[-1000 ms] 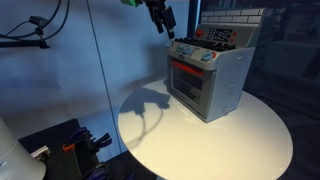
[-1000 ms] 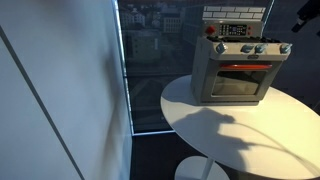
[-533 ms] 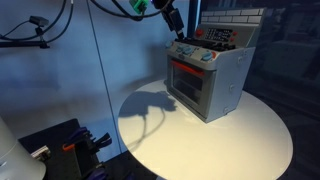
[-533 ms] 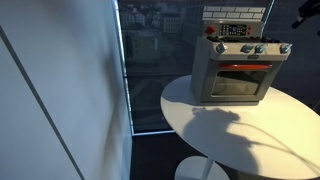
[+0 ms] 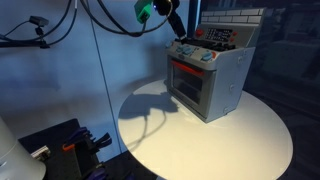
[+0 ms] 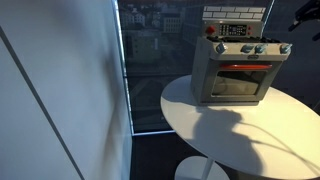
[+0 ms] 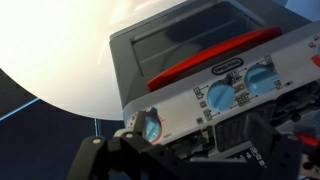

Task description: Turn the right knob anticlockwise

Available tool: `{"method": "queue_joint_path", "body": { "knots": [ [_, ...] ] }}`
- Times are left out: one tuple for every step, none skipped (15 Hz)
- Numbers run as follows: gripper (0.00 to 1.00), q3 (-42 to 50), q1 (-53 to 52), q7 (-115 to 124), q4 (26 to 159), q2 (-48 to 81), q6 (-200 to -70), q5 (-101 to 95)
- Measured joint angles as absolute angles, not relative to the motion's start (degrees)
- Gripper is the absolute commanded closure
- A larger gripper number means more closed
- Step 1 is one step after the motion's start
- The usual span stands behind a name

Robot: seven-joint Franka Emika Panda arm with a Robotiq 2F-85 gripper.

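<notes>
one boxy grey toy oven (image 6: pixel 235 75) with a red door handle stands upright at the far edge of the round white surface (image 6: pixel 230 135). the right knob (image 6: pixel 284 48) ends the panel row; its pointer is too small to read. the wrist view shows three round blue knobs (image 7: pixel 220 96). the claw (image 5: pixel 176 28) hangs above the oven; it is wide open.

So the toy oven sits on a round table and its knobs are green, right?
Not quite. The knobs are blue, not green; the wrist view shows this. The oven does sit on a round table.
</notes>
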State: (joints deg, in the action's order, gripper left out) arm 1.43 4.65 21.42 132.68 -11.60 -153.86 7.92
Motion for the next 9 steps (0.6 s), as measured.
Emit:
{"method": "queue_joint_path", "body": {
  "knots": [
    [0.0,1.4,4.6,21.4,132.7,-11.6,-153.9,7.9],
    [0.0,1.4,4.6,21.4,132.7,-11.6,-153.9,7.9],
    [0.0,1.4,4.6,21.4,132.7,-11.6,-153.9,7.9],
    [0.0,1.4,4.6,21.4,132.7,-11.6,-153.9,7.9],
    [0.0,1.4,4.6,21.4,132.7,-11.6,-153.9,7.9],
    [0.0,1.4,4.6,21.4,132.7,-11.6,-153.9,7.9],
    [0.0,1.4,4.6,21.5,132.7,-11.6,-154.0,7.9],
    [0.0,1.4,4.7,21.8,132.7,-11.5,-154.2,7.9],
    [0.0,1.4,4.7,22.5,132.7,-11.4,-154.7,7.9]
  ]
}}
